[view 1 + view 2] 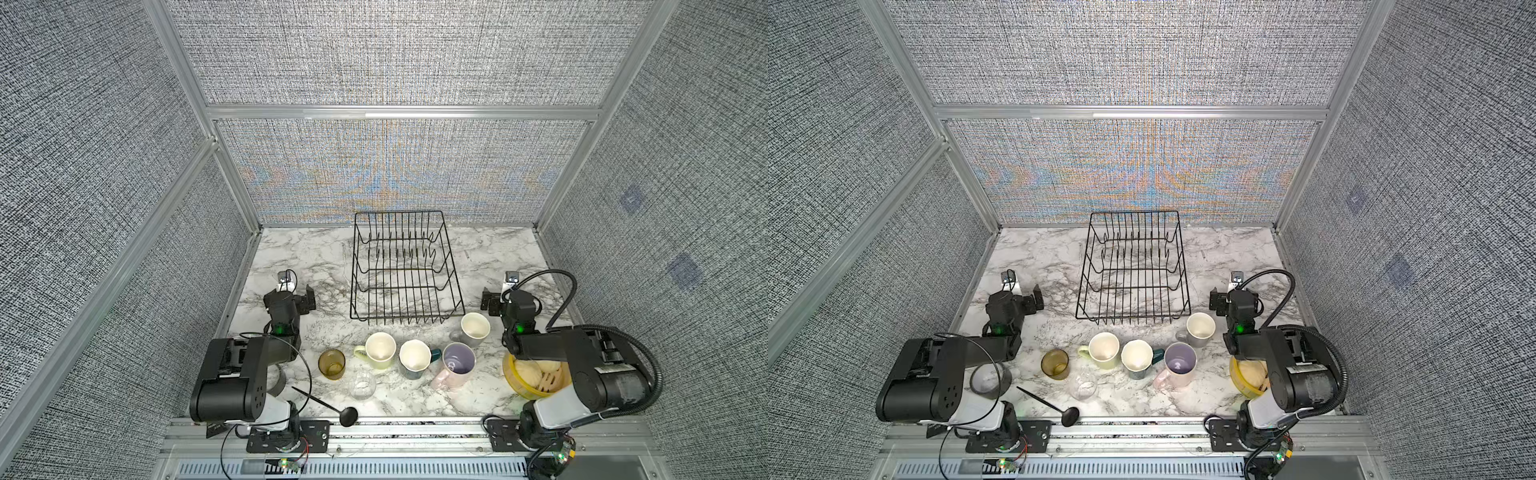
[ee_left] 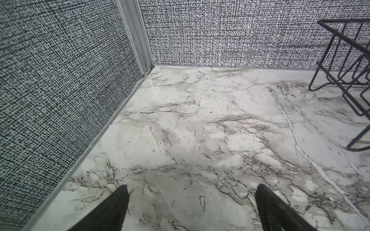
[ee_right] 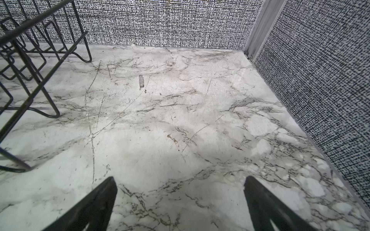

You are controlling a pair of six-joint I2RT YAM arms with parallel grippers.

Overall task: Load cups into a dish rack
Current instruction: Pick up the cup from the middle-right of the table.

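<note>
A black ladle (image 1: 348, 415) lies at the desk's (image 1: 299, 257) 6 o'clock edge. Just beyond it stand the cups (image 1: 380, 349), from amber tumbler (image 1: 331, 363) and clear glass (image 1: 362, 384) to grey mug (image 1: 473, 328), none yet in the dish rack (image 1: 399, 213) at 12 o'clock. The left claw (image 2: 192, 188) at 9 o'clock and right claw (image 3: 180, 180) at 3 o'clock both gape wide, empty. I judge the crowded teal mug (image 1: 414, 358) and pink mug (image 1: 456, 365) could tip if a finger squeezes between them; no writing is readable.

Yellow steamer basket (image 1: 515, 388) partly hidden under the right arm (image 1: 582, 353), dish rack (image 2: 340, 32) cut off by the edge in both wrist views, grey round object (image 1: 988, 380) half covered by the left arm (image 1: 934, 374).
</note>
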